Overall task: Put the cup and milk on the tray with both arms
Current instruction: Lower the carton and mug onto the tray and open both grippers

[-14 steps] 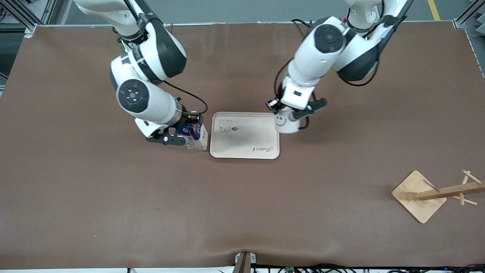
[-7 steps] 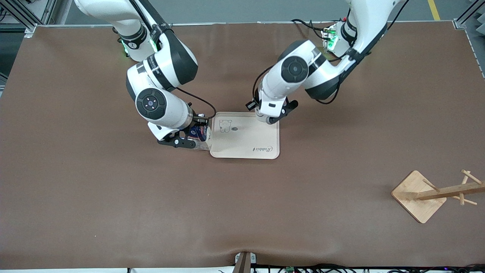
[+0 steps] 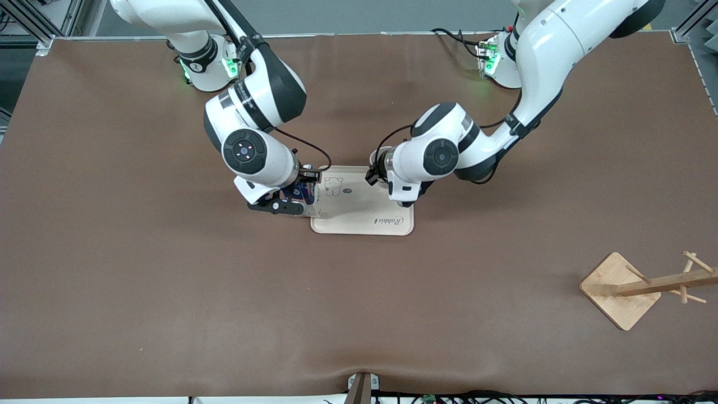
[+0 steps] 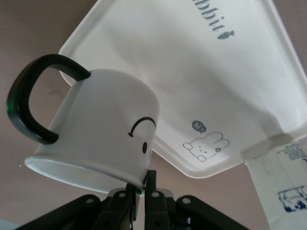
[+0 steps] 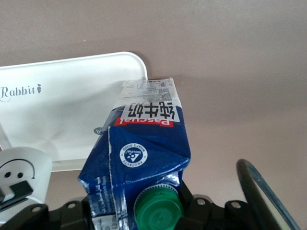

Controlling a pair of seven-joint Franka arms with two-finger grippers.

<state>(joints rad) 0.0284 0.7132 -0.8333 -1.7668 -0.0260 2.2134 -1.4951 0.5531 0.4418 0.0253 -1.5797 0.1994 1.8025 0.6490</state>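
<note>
The cream tray (image 3: 364, 209) lies mid-table. My right gripper (image 3: 294, 192) is shut on the top of the dark-blue milk carton (image 3: 300, 193), tilted over the tray's edge toward the right arm's end. The carton's green cap and red label show in the right wrist view (image 5: 144, 143), between the fingers of that gripper (image 5: 144, 213). My left gripper (image 4: 141, 184) is shut on the rim of the white smiley cup (image 4: 96, 139), held tilted above the tray (image 4: 192, 81). In the front view the cup is hidden under the left arm's wrist.
A wooden stand (image 3: 620, 289) with pegs stands upright near the front camera at the left arm's end of the brown table. The cup also shows in the right wrist view (image 5: 21, 175), and the carton's pale base in the left wrist view (image 4: 283, 184).
Both arms have swung in toward the tray. The milk moved from beside the tray to over its edge. The cup moved from the tray's other end to above the tray.
</note>
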